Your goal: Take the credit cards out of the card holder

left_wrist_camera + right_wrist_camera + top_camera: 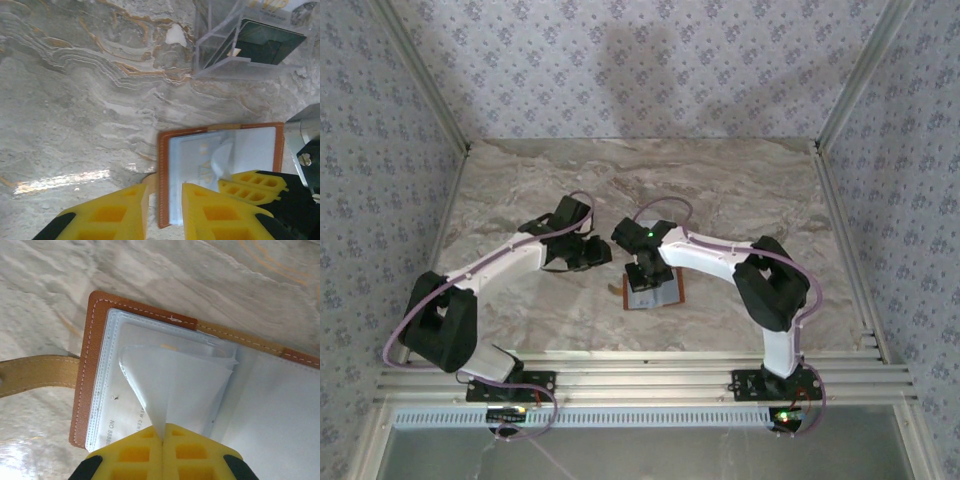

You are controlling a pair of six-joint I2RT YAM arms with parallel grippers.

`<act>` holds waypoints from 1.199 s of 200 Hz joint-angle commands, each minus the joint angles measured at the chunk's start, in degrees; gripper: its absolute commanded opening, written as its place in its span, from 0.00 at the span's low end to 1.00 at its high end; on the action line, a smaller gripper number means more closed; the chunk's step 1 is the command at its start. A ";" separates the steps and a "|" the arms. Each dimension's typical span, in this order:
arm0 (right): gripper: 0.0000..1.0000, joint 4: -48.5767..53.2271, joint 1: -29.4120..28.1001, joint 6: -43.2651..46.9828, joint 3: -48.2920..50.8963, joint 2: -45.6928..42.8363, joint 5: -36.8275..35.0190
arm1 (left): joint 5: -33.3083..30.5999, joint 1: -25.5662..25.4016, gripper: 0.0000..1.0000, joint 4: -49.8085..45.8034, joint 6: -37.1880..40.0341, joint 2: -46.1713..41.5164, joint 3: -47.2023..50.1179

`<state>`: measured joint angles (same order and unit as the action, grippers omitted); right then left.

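- Floral blue-grey wallpaper (640,60) closes in three sides of a veined marble tabletop (740,190), and aluminium rails (650,380) run along its near edge.
- Mid-table, between the arms, the card holder (660,297) lies open with its lining up.
- The right gripper (162,435) is pinched tight on a clear sleeve (175,385) lifted from the holder.
- The left gripper (165,205) stands narrowly apart, above the table beside the holder's brown edge. It grips nothing.

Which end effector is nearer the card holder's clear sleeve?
Right. The right end effector pinches the clear sleeve itself; the left end effector hovers to the left of the card holder, apart from the sleeve.
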<state>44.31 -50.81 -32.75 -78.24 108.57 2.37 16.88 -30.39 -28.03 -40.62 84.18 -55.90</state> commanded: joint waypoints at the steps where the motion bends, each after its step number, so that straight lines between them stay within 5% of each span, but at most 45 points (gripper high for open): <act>1: 0.07 -4.46 0.97 -1.65 2.31 -3.01 5.17 | 2.28 -0.75 0.24 1.22 -2.49 -1.66 1.90; 93: 0.11 -24.94 5.87 -7.67 17.34 -9.26 15.60 | 6.47 -8.03 0.19 8.73 -7.47 8.38 2.14; 166: 0.14 -26.27 7.29 -8.29 20.38 -11.95 16.66 | 6.98 -9.41 0.17 9.45 -9.21 13.61 0.35; 240: 0.33 -20.75 8.98 -8.92 23.25 -20.64 10.57 | 7.11 -10.92 0.17 6.88 -7.73 15.73 -3.40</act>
<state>19.51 -42.96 -41.23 -55.83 92.75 16.62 23.18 -40.66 -19.51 -49.15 98.80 -56.47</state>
